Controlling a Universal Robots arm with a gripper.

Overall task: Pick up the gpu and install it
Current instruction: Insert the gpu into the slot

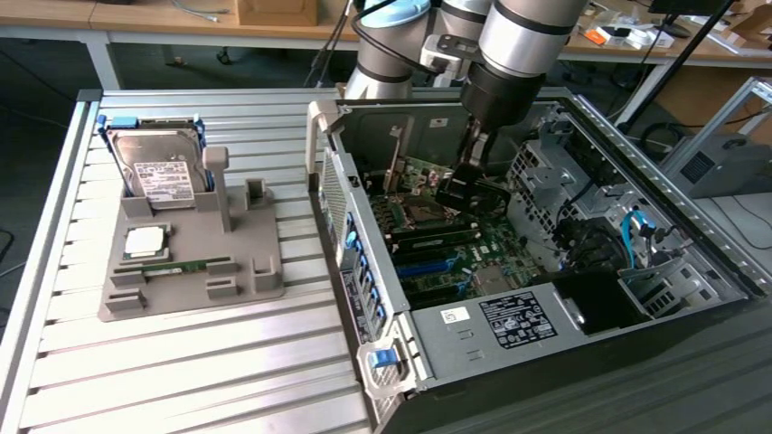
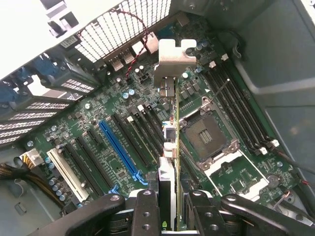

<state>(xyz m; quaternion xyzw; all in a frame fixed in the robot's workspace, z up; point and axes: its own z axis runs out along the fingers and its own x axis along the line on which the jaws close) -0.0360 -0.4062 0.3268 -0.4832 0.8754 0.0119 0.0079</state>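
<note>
My gripper (image 2: 170,199) is shut on the gpu (image 2: 175,123), a thin card seen edge-on in the wrist view, with its silver bracket (image 2: 172,59) at the far end. The card hangs above the green motherboard (image 2: 98,123), between the black expansion slots (image 2: 142,132) and the CPU socket (image 2: 206,132), and is not seated in any slot. In the exterior view, the gripper (image 1: 471,172) reaches down into the open computer case (image 1: 507,325) with the dark gpu (image 1: 465,192) just over the board.
A blue slot (image 2: 118,147) and a white slot (image 2: 69,172) lie beside the black ones. On the slatted table at the exterior view's left, a grey holder (image 1: 241,271) carries a hard drive (image 1: 163,167), a CPU (image 1: 145,240) and a RAM stick (image 1: 169,267). Case walls and drive bays (image 1: 555,181) hem in the arm.
</note>
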